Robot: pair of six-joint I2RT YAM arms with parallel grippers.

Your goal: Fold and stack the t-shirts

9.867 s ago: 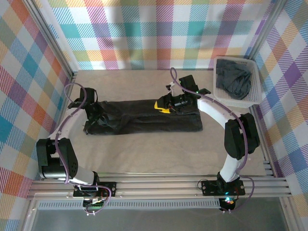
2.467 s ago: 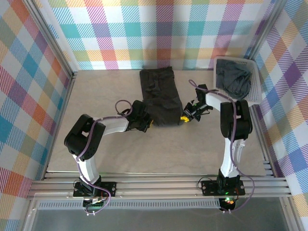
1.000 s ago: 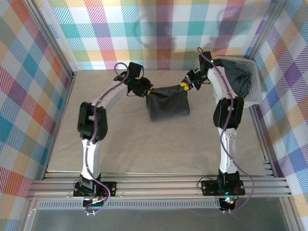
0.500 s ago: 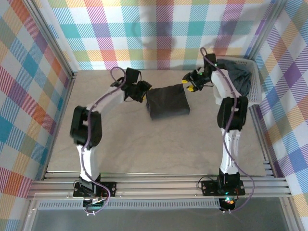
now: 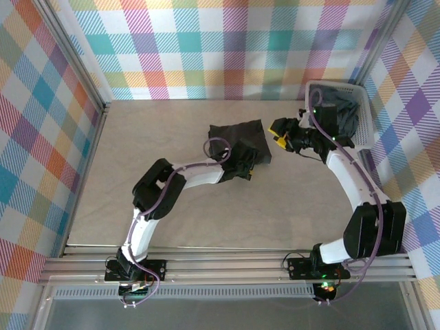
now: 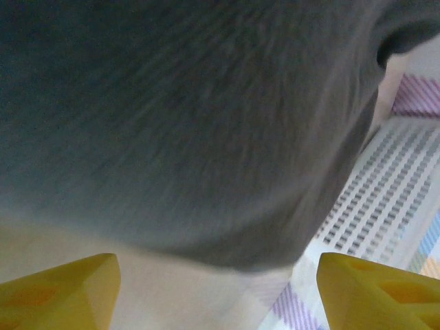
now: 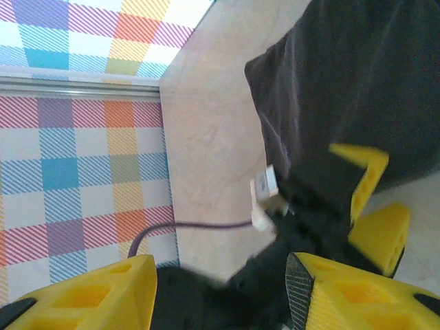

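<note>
Got the folded t-shirt [image 5: 237, 139] on the tabletop [image 5: 172, 227], left fingers [image 6: 62, 289] spread wide at its near edge. Same deal with right fingers [image 7: 89, 295], parted just beside it, nothing held.

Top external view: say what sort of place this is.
Probably a robot test cell, not a home: plaid backdrop walls, aluminium frame rails, a folded t-shirt and a white basket.

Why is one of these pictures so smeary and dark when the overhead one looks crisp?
Left wrist view: the t-shirt is so close to the lens that it is a soft grey blur, and the basket lattice behind it is soft too. Right wrist view: the yellow fingers at the bottom edge are fairly sharp, and the cloth beyond looks softer. Top external view: evenly lit, sharp, no glare.
</note>
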